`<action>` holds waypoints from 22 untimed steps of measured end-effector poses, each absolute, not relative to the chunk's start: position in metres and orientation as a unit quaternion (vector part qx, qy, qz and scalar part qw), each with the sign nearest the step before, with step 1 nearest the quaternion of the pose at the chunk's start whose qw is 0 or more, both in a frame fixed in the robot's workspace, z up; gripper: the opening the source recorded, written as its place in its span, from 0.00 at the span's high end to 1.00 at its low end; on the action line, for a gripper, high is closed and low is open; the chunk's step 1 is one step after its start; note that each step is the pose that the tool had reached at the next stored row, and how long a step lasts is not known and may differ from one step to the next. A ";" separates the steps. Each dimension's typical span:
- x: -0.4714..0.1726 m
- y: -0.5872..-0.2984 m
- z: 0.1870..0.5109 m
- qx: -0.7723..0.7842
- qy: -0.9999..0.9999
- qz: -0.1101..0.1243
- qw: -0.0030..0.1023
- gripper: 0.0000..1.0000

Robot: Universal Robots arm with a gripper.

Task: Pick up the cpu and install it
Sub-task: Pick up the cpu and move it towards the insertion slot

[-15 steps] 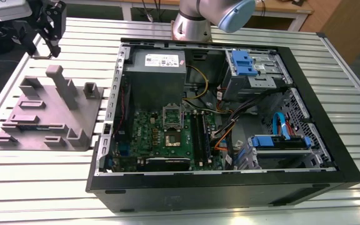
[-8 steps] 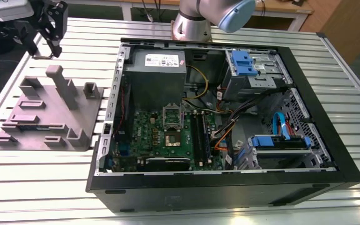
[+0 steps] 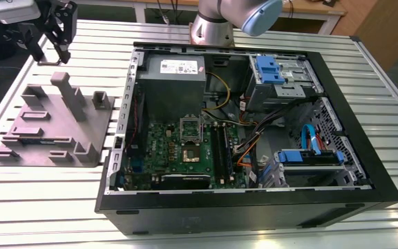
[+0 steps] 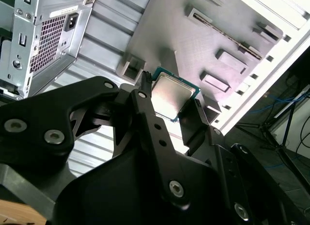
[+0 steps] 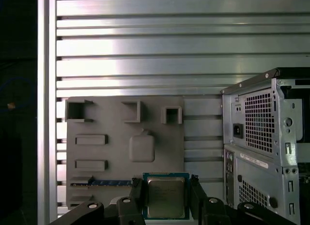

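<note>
The jaws clamp the cpu (image 5: 166, 197) by opposite edges, sparing its faces, over the worktop (image 3: 33, 207) at ten o'clock from the case (image 3: 254, 207).

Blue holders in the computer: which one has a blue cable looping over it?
The near blue holder, under the blue cable; the far blue holder, by the arm's base, has none.

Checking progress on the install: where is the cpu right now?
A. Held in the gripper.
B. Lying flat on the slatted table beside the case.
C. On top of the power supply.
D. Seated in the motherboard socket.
A: in the first wrist view the cpu sits clamped between the fingers of the gripper, with the grey parts holder behind it.
</note>
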State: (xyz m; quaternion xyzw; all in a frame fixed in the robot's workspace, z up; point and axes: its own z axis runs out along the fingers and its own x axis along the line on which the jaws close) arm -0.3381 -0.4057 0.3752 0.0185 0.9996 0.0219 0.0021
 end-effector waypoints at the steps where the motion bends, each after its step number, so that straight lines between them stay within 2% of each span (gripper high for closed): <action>1: -0.338 -0.406 0.375 0.018 1.000 0.022 0.002 0.53; 22: -0.332 -0.406 0.375 0.018 1.000 0.022 0.002 0.53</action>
